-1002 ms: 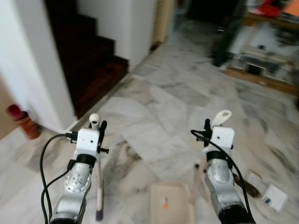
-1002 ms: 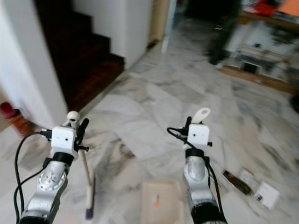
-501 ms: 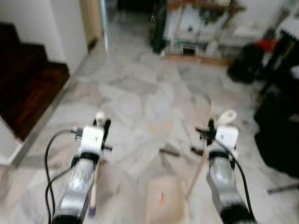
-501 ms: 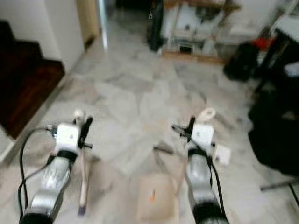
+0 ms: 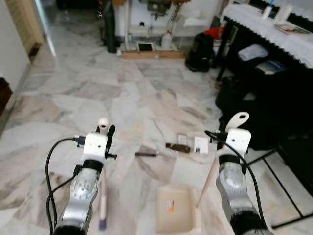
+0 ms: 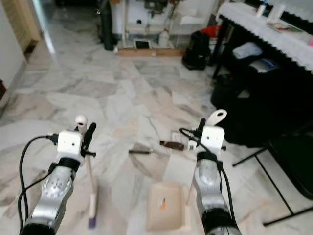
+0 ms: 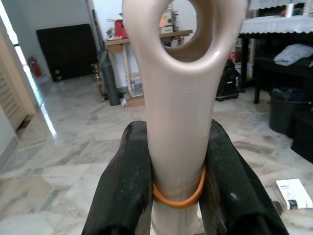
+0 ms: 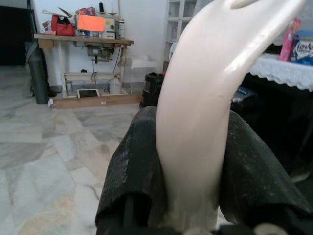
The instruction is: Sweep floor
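2 grippers are each clamped on a handle. The left gripper [image 7: 171, 186] has its fingers [image 7: 124, 191] pressed against the broom handle [image 7: 178, 112], above an orange rubber band [image 7: 178, 199]; the broom [image 5: 102, 196] hangs straight below it to the marble floor [image 5: 63, 98]. The right gripper [image 8: 188, 181] squeezes the dustpan handle [image 8: 195, 127], and the dustpan [image 5: 177, 209] sits on the floor below and just inside it. Ahead of both grippers lie a dark stick [image 5: 145, 154], a brown wrapper [image 5: 176, 146] and a white box [image 5: 201, 144]. Farther off, beyond the right gripper, stands a black table [image 5: 274, 58].
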`<state>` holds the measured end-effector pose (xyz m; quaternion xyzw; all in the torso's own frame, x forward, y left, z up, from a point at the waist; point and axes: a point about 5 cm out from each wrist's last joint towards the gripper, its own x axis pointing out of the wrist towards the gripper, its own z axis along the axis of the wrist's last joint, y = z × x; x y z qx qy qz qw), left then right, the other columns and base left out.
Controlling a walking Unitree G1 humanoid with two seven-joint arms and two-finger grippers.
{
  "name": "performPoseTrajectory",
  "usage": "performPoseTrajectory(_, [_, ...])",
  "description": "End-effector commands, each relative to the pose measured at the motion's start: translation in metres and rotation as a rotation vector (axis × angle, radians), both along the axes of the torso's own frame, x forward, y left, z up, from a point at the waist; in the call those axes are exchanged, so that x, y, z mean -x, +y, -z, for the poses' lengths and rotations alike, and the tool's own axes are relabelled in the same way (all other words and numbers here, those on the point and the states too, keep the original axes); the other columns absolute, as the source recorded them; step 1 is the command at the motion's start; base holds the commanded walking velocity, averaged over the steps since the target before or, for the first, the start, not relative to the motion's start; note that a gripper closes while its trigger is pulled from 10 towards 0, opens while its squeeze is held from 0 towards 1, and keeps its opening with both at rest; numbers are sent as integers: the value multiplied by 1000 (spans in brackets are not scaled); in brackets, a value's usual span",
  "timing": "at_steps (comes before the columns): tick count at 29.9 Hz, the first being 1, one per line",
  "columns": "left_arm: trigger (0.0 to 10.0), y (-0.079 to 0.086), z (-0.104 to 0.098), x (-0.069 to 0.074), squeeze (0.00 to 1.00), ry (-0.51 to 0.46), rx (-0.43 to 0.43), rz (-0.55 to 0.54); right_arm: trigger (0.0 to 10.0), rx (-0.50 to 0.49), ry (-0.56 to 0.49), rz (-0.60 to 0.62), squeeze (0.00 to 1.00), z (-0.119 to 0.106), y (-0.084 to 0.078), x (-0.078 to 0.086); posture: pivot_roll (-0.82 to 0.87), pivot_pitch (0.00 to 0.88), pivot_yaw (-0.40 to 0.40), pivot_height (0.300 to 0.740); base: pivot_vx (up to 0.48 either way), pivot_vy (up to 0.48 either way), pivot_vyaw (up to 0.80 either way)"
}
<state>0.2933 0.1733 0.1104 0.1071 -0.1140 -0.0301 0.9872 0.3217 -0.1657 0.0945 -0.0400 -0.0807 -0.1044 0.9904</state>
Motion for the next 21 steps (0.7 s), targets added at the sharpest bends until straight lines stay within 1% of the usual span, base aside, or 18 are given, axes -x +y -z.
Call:
performPoseTrajectory(1, [10000,1,-4,0,0,-19,-21,10,10000,-9,-43,14,0,-10,-2,-3,111,32,-43,740,0,0,0])
performPoseTrajectory(7, [10000,0,-4,0,0,-11,-20,16,10000,-5,-18,0,0,-2,-1,3,121,29,-43,740,0,0,0])
performPoseTrajectory(13, [10000,-1,-2,2,0,-5,-19,22,10000,-23,-15,-1,0,-1,-1,4,125,22,-47,740,0,0,0])
performPoseTrajectory(21, [10000,-1,0,3,0,3,-17,20,10000,-15,0,-15,0,2,1,4,128,16,-49,740,0,0,0])
